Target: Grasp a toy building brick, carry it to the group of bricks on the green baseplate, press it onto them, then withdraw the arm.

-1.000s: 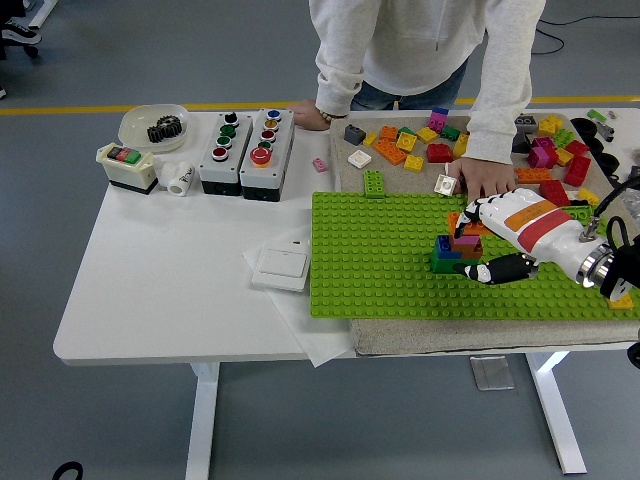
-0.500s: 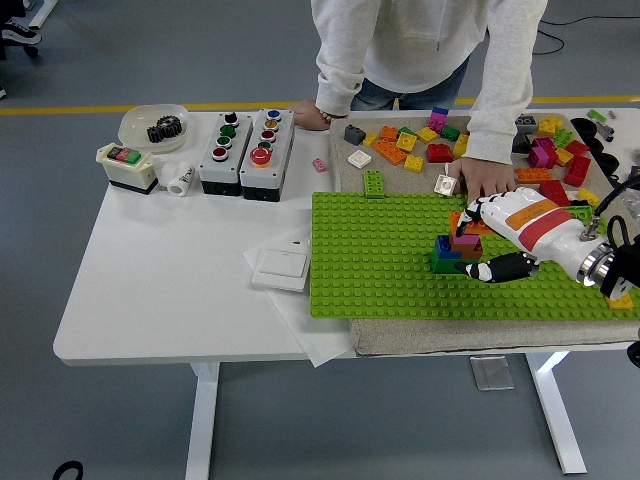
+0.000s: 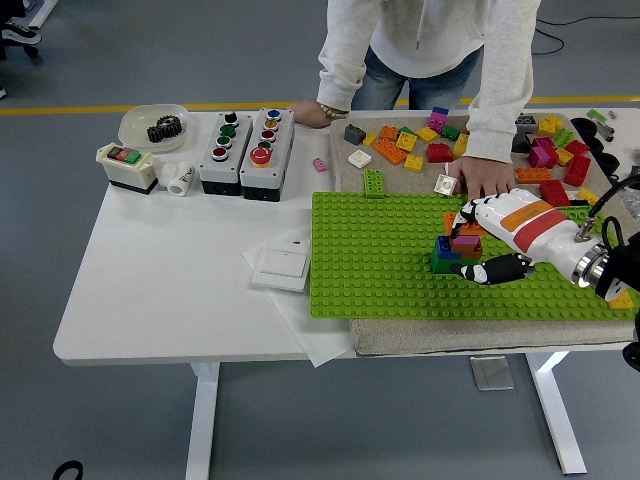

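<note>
Green baseplate, centre-right of frame, carrying brick stack. Right hand immediately right of stack, fingers curled over its top brick, thumb low; withdrawal path rightward. Left hand unseen.

Baseplate bright green, studded. Brick stack: blue and green base, purple and orange on top. Right hand white with orange and red bands, black fingertips. Loose bricks orange, yellow, red, magenta. Table white.

Bright, even light; sharp focus
</note>
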You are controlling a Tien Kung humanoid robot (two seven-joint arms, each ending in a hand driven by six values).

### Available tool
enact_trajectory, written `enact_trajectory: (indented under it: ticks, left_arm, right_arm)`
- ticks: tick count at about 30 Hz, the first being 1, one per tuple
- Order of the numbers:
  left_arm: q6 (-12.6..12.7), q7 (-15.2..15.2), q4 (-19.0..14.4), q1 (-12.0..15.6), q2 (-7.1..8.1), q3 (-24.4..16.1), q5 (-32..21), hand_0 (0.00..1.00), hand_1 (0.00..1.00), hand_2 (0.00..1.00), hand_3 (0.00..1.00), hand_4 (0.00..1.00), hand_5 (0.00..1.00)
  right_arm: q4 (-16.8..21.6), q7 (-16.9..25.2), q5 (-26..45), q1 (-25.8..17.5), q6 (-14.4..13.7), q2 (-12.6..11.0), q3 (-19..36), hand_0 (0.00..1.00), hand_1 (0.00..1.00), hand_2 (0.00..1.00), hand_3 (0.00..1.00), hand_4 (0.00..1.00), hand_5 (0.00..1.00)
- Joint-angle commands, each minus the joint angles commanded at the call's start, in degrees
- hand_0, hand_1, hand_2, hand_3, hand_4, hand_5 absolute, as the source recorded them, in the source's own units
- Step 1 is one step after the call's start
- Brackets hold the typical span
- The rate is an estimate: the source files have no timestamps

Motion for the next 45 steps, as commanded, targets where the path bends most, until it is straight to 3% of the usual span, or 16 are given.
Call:
enact_trajectory:
  ticks: [45]
  left_arm:
    - [-0.1,-0.1,0.0,0.1,0.03,0.2,0.0,0.847,0.847,0.825,0.631,0.716,0.618]
  right_arm:
    - [-0.7,-0.4,-0.1,-1.0,0.7,0.4,0.2,0.456,0.559,0.694,0.598,0.795,0.447]
